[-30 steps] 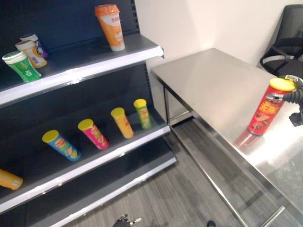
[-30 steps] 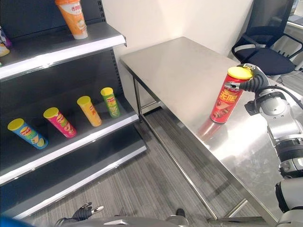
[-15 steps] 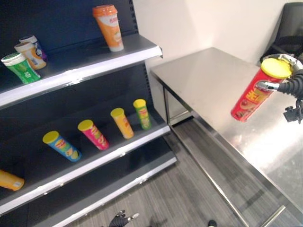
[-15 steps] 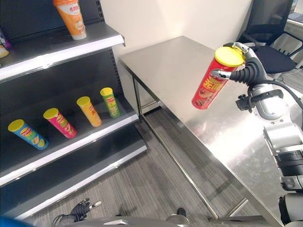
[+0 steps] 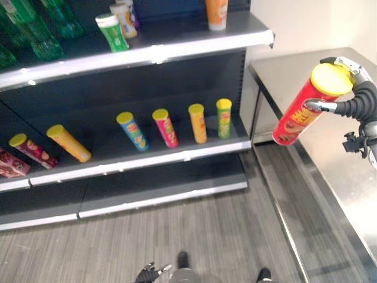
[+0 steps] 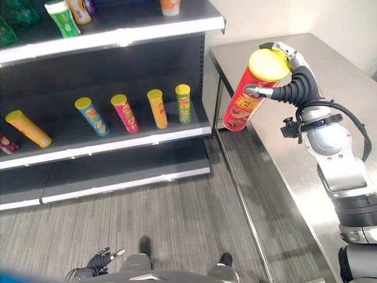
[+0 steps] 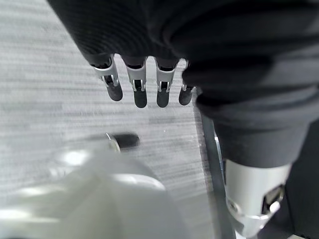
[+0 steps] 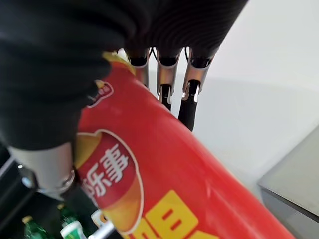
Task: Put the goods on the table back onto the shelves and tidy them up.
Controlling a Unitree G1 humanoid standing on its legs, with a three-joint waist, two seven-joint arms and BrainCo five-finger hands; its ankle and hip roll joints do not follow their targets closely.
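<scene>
Above the table's near edge: the red can (image 6: 247, 93) hangs in the air, tilted, yellow lid uppermost and its base pointing down towards the shelves.
Right hand (image 6: 290, 82): raised in from the right, fingers and thumb curled round the can's upper part just below the lid; the right wrist view shows the fingers (image 8: 167, 79) wrapped over the red tube (image 8: 164, 174).
Left hand (image 7: 137, 84): hanging low over the grey floor (image 5: 177, 236), fingers relaxed and apart, holding nothing; it shows at the lower edge of the right eye view (image 6: 100, 259).
Table (image 6: 330, 76): bare steel, to the right of the shelving, none of the goods resting on the part in view.
Middle shelf (image 5: 147, 162): four upright cans in a row, blue (image 5: 131, 130), pink (image 5: 165, 127), orange (image 5: 198, 122) and green (image 5: 224, 118), each with a yellow lid; further left an orange can (image 5: 68, 142) and a dark red can (image 5: 32, 150) stand upright, with a red pack (image 5: 9, 165) at the picture's edge.
Top shelf (image 5: 177, 50): one orange cup (image 5: 217, 12), a green-labelled cup (image 5: 113, 32) with a pale cup (image 5: 123, 16) behind it, and green bottles (image 5: 35, 32) on the left, their number unclear.
</scene>
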